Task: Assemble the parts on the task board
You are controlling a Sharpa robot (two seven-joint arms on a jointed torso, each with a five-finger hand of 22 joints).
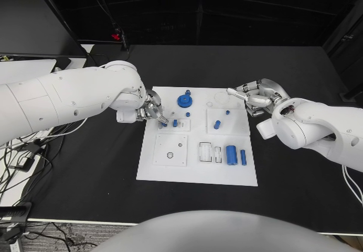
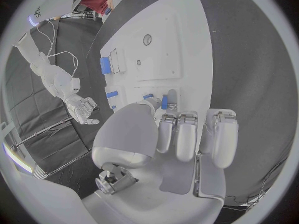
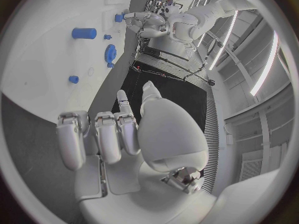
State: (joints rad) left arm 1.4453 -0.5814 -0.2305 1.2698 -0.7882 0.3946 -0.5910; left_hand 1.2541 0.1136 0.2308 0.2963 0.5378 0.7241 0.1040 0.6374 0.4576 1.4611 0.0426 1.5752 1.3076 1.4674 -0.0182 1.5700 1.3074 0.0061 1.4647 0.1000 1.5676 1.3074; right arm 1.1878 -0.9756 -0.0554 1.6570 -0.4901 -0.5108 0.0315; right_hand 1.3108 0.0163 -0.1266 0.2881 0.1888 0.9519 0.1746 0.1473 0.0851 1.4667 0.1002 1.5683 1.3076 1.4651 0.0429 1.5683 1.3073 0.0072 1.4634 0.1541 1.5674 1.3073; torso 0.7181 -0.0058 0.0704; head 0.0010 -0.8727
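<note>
2 robot hands flank the task board (image 1: 196, 173) at centre frame on the black table (image 1: 302, 199). Left robot hand (image 1: 151, 113) pinches a small blue part (image 1: 162, 124) at the board's left edge; right robot hand (image 1: 253, 97), upper right, is empty with fingers apart. A blue gear (image 1: 185, 101) sits near the board's top.

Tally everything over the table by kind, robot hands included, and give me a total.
Blue gear: 1
Other blue parts: 8
White task board: 1
Robot hands, left and right: 2
Total: 12
</note>
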